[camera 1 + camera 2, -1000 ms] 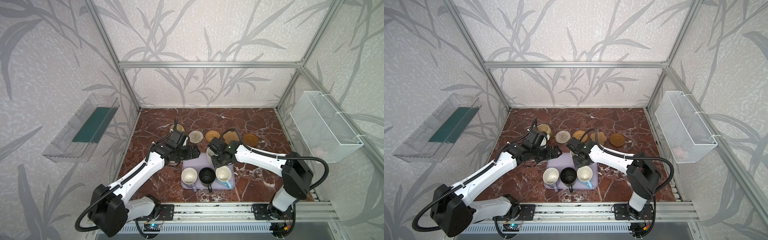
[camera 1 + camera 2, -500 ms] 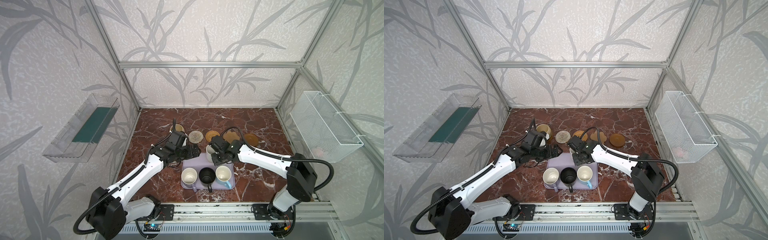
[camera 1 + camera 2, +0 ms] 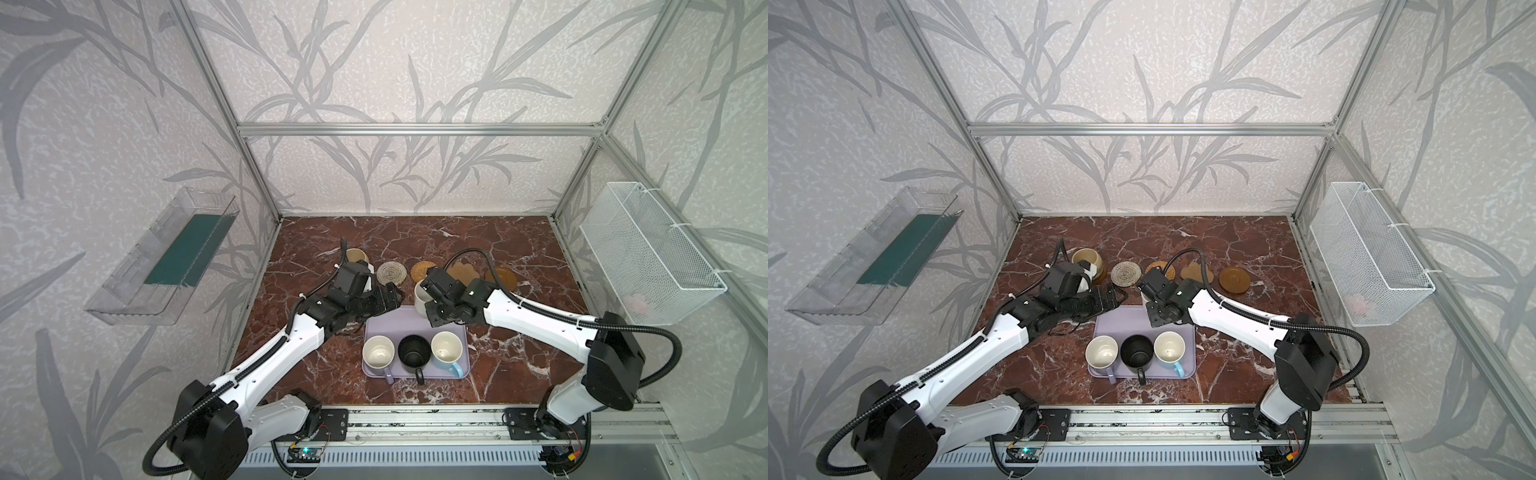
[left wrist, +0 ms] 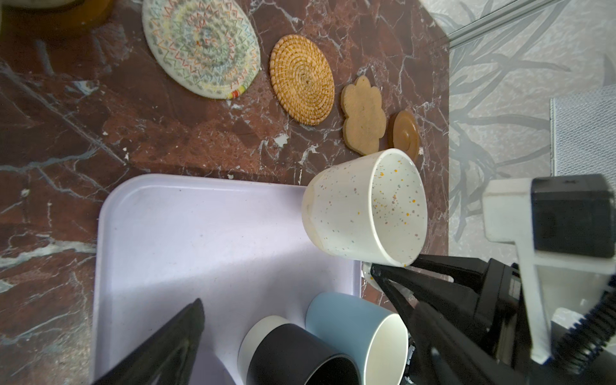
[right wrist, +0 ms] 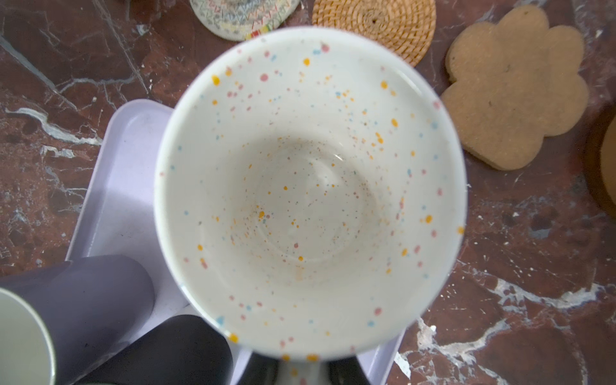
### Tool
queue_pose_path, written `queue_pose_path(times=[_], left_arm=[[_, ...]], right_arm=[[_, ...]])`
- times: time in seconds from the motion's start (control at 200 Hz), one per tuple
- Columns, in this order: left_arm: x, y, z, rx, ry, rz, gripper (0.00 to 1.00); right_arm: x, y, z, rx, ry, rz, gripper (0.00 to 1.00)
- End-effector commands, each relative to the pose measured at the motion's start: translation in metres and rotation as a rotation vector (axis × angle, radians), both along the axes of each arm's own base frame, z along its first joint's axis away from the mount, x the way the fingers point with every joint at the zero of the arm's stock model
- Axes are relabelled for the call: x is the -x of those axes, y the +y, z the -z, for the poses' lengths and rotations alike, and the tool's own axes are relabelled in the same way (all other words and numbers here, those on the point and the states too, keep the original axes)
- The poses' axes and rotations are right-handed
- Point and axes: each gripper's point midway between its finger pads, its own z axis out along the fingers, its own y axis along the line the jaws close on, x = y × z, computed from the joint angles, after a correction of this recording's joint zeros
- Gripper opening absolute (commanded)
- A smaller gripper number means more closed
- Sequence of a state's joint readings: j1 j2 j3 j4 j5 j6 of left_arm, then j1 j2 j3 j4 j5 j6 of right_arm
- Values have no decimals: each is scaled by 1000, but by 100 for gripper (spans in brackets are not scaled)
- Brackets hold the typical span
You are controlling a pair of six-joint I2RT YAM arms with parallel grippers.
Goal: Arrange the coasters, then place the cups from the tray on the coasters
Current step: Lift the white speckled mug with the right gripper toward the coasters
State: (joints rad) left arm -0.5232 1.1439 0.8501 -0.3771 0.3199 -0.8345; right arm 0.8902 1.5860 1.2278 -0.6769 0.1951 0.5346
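A red-brown, white-veined marble tabletop [image 3: 519, 249] carries a row of flat mats toward its back: an amber-brown round disc [image 4: 90, 16], a whitish woven spiral round [image 3: 391, 272], a tan rattan round [image 4: 301, 80], a beige paw-shaped mat [image 4: 363, 115] and a second amber-brown disc [image 3: 505, 277]. Nearer the front lies a flat lilac plastic tray [image 3: 395, 326].

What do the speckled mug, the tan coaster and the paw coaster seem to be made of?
Speckled mug: likely glazed ceramic, glossy; soft highlights and coloured flecks under a smooth surface.
Tan coaster: woven rattan or similar fibre, matte; coiled spiral strands show.
Paw coaster: matte and grainy with a thick cut edge, perhaps cork or pressed fibreboard; cannot tell which.
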Motion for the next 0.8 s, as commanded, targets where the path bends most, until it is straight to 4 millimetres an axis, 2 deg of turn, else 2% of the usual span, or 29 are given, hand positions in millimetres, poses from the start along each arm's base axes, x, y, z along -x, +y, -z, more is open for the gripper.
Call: queue_pose_path(times=[0.0,0.185,0.43,0.44,0.46,0.605,0.795], left_arm=[[-14,-1,-36,57,-96,-37,99],[-25,4,-46,47,-109,-44,99],[-49,34,-63,93,-132,-108,98],[-49,35,-63,91,-132,-109,98],[-51,37,-63,86,-132,-108,99],[-58,50,-62,29,-122,-116,99],[-71,59,-57,42,-112,-147,98]], right_arm=[[-31,14,-62,-131,-188,61,0],[-46,26,-77,-136,-222,70,0],[-66,44,-85,-123,-238,92,0],[-68,46,-78,-109,-228,92,0],[-71,49,-76,-104,-225,92,0],[-86,61,-72,-86,-224,107,0],[-104,79,-67,-74,-218,117,0]])
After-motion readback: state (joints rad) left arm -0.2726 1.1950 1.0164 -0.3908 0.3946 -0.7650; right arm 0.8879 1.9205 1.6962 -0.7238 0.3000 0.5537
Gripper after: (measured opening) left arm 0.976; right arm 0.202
